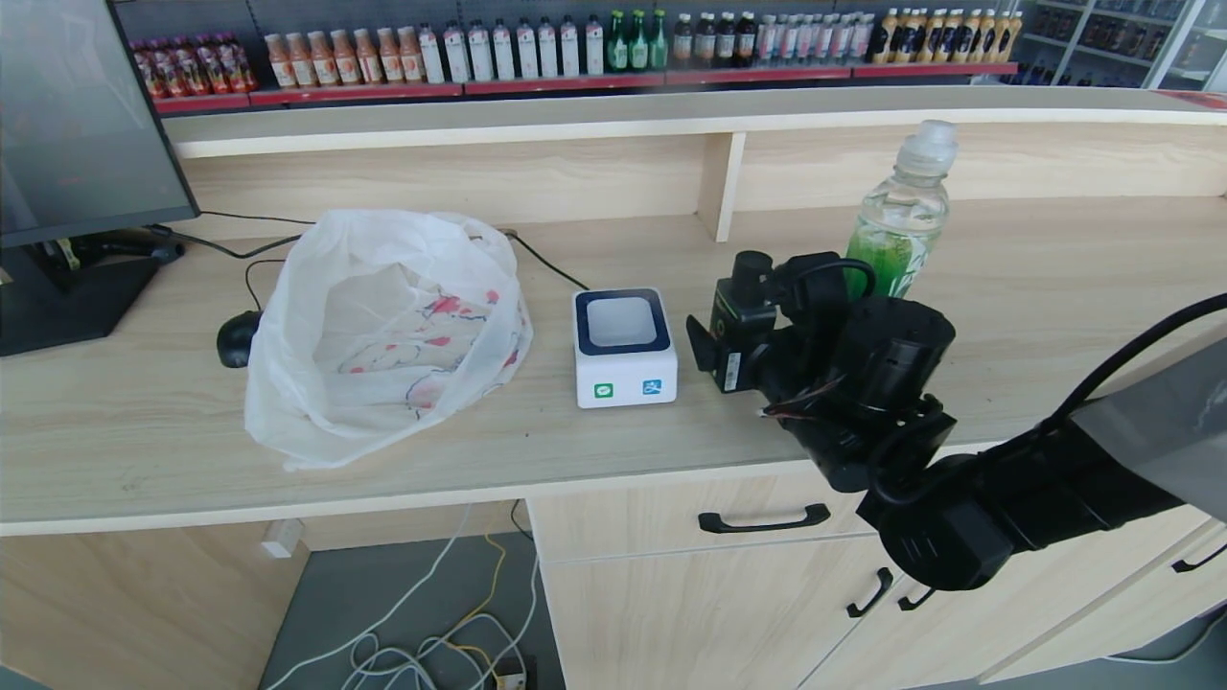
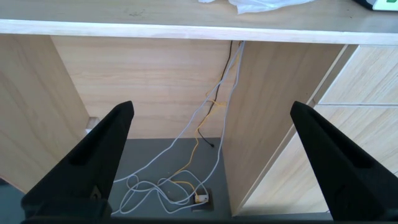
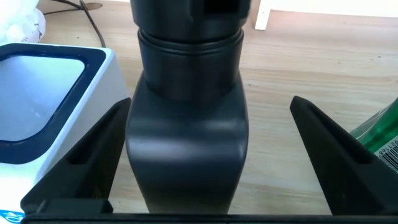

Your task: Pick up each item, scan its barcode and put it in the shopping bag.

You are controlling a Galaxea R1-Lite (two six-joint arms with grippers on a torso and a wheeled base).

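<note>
A black bottle stands on the wooden counter just right of the white barcode scanner. My right gripper is open around it; in the right wrist view the black bottle stands between the spread fingers, nearer to one of them. A clear bottle with a green label stands behind the right arm, and its edge shows beside the scanner view. The white plastic shopping bag lies open left of the scanner. My left gripper hangs open at the level of the counter edge.
A monitor on a black stand and a black mouse sit at the counter's left. A raised wooden ledge runs along the back. Drawers with black handles front the counter. Loose cables lie on the floor underneath.
</note>
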